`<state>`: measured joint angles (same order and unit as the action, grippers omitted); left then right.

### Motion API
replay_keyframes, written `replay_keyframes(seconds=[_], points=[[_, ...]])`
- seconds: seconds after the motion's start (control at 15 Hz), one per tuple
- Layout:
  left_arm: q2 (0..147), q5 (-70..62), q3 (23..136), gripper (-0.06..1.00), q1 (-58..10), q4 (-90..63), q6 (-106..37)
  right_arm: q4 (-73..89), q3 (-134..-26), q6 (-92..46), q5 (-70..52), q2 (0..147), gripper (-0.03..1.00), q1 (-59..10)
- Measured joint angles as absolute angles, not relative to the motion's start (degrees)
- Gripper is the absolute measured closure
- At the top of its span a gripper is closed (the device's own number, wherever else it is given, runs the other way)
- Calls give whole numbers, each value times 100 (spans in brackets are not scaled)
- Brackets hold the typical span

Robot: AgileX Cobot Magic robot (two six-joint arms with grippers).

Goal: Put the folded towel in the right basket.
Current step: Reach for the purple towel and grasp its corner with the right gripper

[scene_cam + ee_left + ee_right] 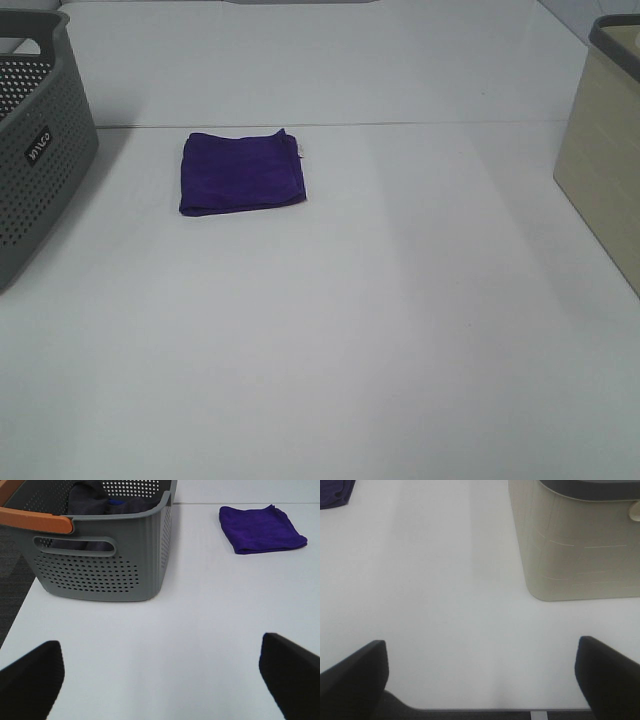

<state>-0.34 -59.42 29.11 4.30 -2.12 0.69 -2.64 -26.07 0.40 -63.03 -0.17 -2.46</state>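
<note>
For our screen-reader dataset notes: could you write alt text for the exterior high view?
A folded purple towel lies flat on a white table, left of centre. A grey perforated basket stands at the left edge, a beige basket at the right.

Prob. lab bench: white table (350,350) w/ grey basket (45,175), beige basket (602,165).
</note>
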Motion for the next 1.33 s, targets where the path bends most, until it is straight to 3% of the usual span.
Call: replay_keyframes(seconds=[1.33], points=[[-34,-5942,2911,-5,430,-212,69,-338,-2607,40,-6303,-17,-1,-246]])
